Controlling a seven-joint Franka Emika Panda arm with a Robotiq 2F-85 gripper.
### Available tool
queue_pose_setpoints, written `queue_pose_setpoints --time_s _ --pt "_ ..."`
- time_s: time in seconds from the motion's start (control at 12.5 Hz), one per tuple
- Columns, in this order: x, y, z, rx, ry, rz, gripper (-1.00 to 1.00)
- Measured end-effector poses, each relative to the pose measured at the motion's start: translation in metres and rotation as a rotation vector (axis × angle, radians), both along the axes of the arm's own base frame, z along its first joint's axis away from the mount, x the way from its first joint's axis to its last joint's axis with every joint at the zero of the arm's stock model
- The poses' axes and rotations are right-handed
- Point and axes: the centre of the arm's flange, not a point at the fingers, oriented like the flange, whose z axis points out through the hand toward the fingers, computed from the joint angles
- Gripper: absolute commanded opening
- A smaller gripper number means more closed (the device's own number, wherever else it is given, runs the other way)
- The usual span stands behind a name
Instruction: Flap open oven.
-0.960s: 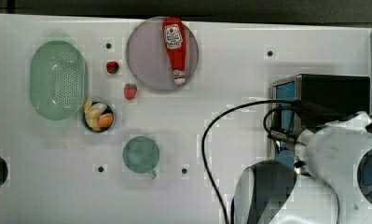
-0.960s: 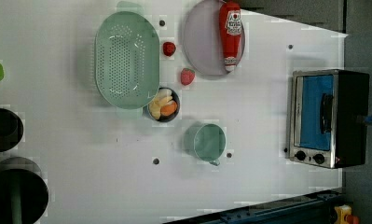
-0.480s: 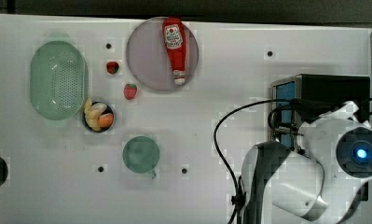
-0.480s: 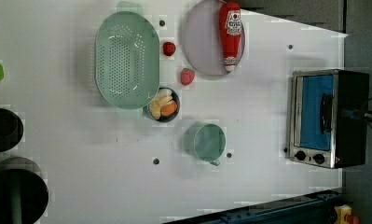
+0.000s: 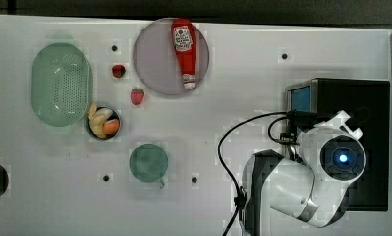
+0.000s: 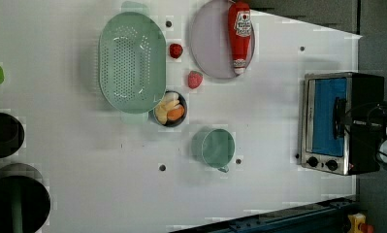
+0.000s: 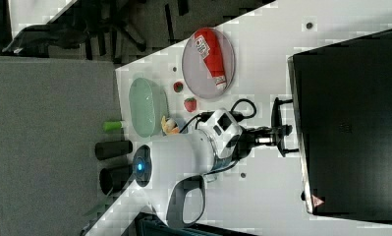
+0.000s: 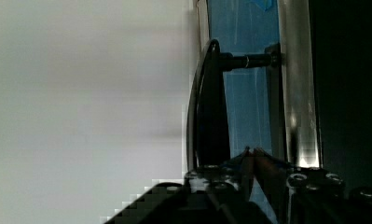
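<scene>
Pincer: the gripper [image 7: 281, 133] points nearly straight down at the oven front, jaws narrow, right at the handle [image 7: 274, 118]. I cannot tell whether they clamp it.
Handle: a dark bar [image 8: 207, 107] held off the glass on short posts. In the wrist view it runs down to the fingers [image 8: 207, 173].
Door: blue glass [image 6: 327, 116] in silver trim, shut flat against the oven.
Oven: the oven [image 5: 360, 93] sits at the top view's right end of the table [image 5: 257, 73], its back close to the table edge, its door facing the top view's left.
Arm: the arm [image 5: 301, 187] covers the oven's near corner in the top view. A black cable [image 5: 228, 147] loops out over the table beside it.
Open room: bare table lies in front of the door.
Nearest things: a green cup [image 5: 148, 161] and a plate [image 5: 154, 64] with a ketchup bottle [image 5: 183, 51], both well apart from the oven.
Far end: a green colander [image 5: 61, 83], a small bowl [image 5: 104, 122] of food touching its rim, and two strawberries [image 5: 137, 96] near the plate.
</scene>
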Motion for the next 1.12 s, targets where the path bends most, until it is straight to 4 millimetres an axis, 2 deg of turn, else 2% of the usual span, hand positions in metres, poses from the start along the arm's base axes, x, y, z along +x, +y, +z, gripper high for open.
queue_pose_setpoints --time_s 0.4,0.72,0.96,1.12 --pt "-0.001 -0.003 0.002 -0.007 -0.004 0.004 -0.65" --pt "0.004 0.012 -0.001 -0.087 0.041 0.092 -0.65" --pt "0.01 0.04 -0.009 -0.128 0.058 0.113 -0.65" --pt "0.013 0.065 -0.016 -0.152 0.082 0.124 -0.65"
